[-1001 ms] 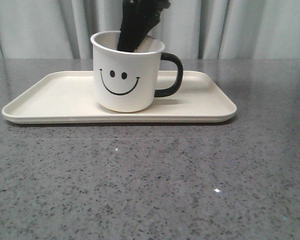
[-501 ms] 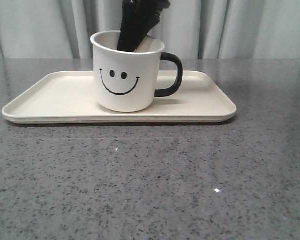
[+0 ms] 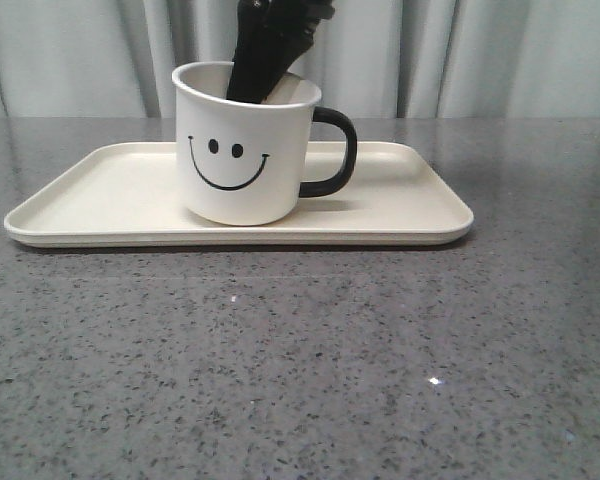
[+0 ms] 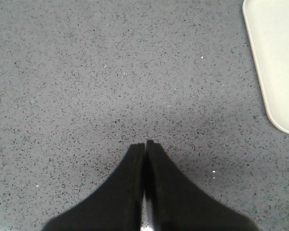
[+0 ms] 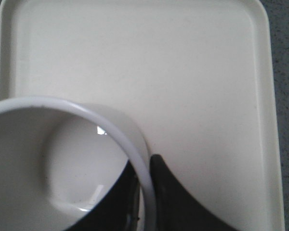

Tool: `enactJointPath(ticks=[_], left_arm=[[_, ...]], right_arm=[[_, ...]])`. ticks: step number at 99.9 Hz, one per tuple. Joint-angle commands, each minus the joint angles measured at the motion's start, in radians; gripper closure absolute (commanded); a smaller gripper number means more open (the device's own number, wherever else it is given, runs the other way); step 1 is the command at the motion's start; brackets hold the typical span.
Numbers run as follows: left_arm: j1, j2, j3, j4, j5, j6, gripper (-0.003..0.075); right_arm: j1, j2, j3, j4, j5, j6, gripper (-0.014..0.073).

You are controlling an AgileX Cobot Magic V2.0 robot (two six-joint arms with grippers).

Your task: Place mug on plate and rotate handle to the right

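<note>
Since a second earlier, the mug (image 3: 242, 150) had shifted slightly leftward on the plate (image 3: 100, 195), its smiley face turned a little left. It stood tilted toward its handle beneath the right gripper (image 5: 143, 192), whose fingers were pinched on the rim wall, one inside, one outside. The handle (image 3: 332, 150) pointed right along the plate's long axis. Curtains (image 3: 500, 55) hung behind the grey speckled table (image 3: 300, 360). Only the left wrist view showed the left gripper (image 4: 145, 147), jaws pressed together and empty above bare table, a plate corner off to one side.
</note>
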Motion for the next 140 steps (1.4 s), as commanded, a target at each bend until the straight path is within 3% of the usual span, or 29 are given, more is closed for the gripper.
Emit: enactJointPath(ticks=[1, 109, 129, 140], left_arm=[[0.001, -0.010, -0.025, -0.002, -0.059, -0.003, 0.0740], [0.001, -0.010, -0.025, -0.002, -0.059, -0.003, 0.0740], [0.001, -0.010, -0.025, -0.002, -0.059, -0.003, 0.0740], [0.001, -0.010, -0.025, -0.002, -0.059, -0.003, 0.0740]], right_arm=[[-0.001, -0.050, -0.025, 0.035, 0.090, -0.006, 0.0482], [-0.001, -0.055, -0.038, 0.053, 0.084, -0.006, 0.0470], [-0.001, -0.055, -0.083, 0.053, 0.080, -0.005, 0.0382], [-0.001, -0.056, -0.123, 0.057, 0.087, 0.009, 0.0376]])
